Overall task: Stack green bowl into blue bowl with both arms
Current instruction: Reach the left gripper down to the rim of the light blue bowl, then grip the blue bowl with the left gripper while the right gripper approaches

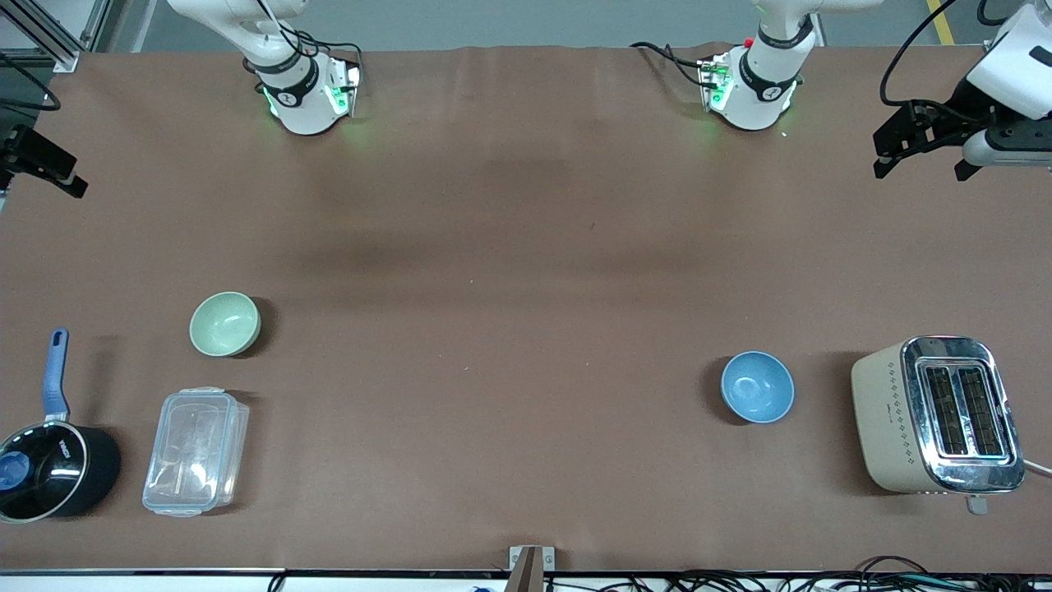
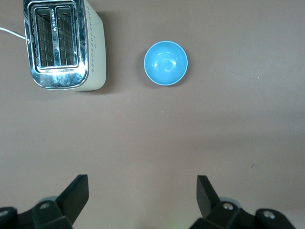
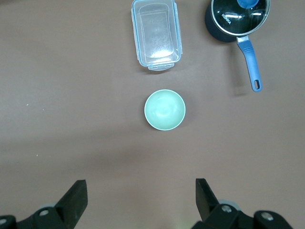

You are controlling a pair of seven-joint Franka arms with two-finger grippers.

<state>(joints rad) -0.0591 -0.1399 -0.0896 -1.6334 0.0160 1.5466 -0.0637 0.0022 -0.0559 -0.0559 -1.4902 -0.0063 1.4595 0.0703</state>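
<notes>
While both bowls sit apart on the desk [image 1: 526, 205], nothing is stacked.
Green bowl [image 1: 225, 324]: untouched, toward right arm's end.
Blue bowl [image 1: 757, 386]: empty, beside toaster [image 1: 937, 415].
Left gripper [image 2: 143, 195]: spread wide, empty.
Right gripper [image 3: 141, 198]: spread wide, empty.
Remaining: grasp, carry, stack.

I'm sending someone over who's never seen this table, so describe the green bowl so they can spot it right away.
Start at the black saucepan with the blue handle, at the right arm's end of the table. Beside it lies a clear plastic lidded container. The green bowl sits just farther from the front camera than that container: small, round, pale mint, open and empty, the only green thing there.
</notes>
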